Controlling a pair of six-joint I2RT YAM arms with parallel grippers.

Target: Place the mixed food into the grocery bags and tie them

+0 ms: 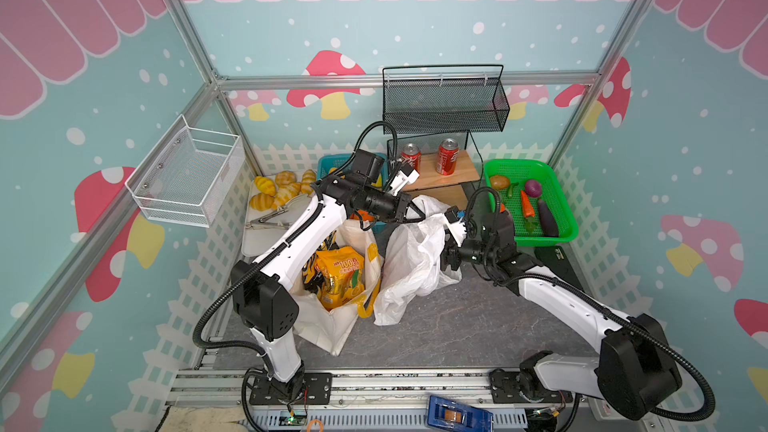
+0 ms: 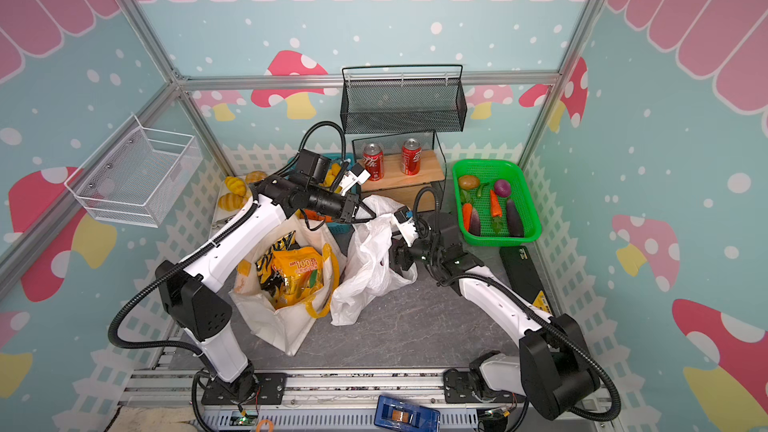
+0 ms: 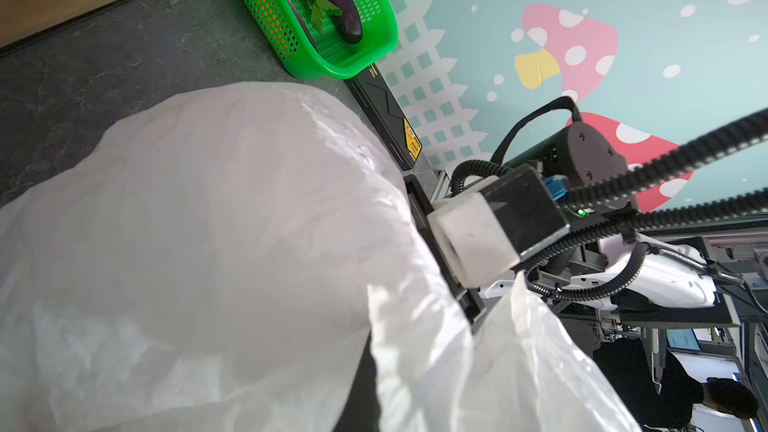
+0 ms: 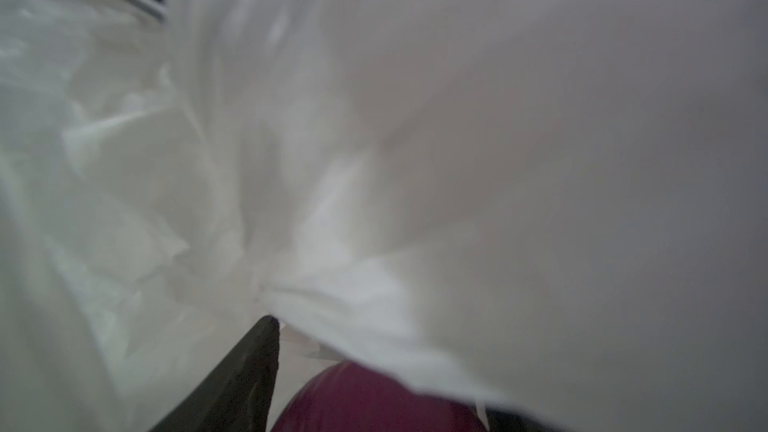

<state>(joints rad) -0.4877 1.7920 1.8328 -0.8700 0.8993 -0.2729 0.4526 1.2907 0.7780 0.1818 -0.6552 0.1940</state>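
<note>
The white plastic bag (image 1: 411, 268) stands open mid-table beside the cream tote (image 1: 332, 326), which holds an orange-yellow packet (image 1: 338, 276) and a black-and-yellow packet (image 1: 309, 272). My left gripper (image 1: 419, 214) is shut on the plastic bag's upper edge and holds it up. In the right wrist view my right gripper (image 4: 374, 380) is inside that bag, shut on a dark purple-red rounded toy vegetable (image 4: 365, 405). Its fingertips are hidden in both top views. A carrot (image 1: 527, 205) and an eggplant (image 1: 547, 218) lie in the green basket (image 1: 515, 164).
Two red cans (image 1: 448, 156) stand on a wooden shelf (image 1: 465, 170) under black mesh baskets (image 1: 444, 105) at the back. Bread rolls (image 1: 274, 191) and tongs (image 1: 270, 222) lie on a tray back left. A white wire basket (image 1: 187, 172) hangs on the left wall. A blue basket (image 1: 328, 164) sits behind the left arm.
</note>
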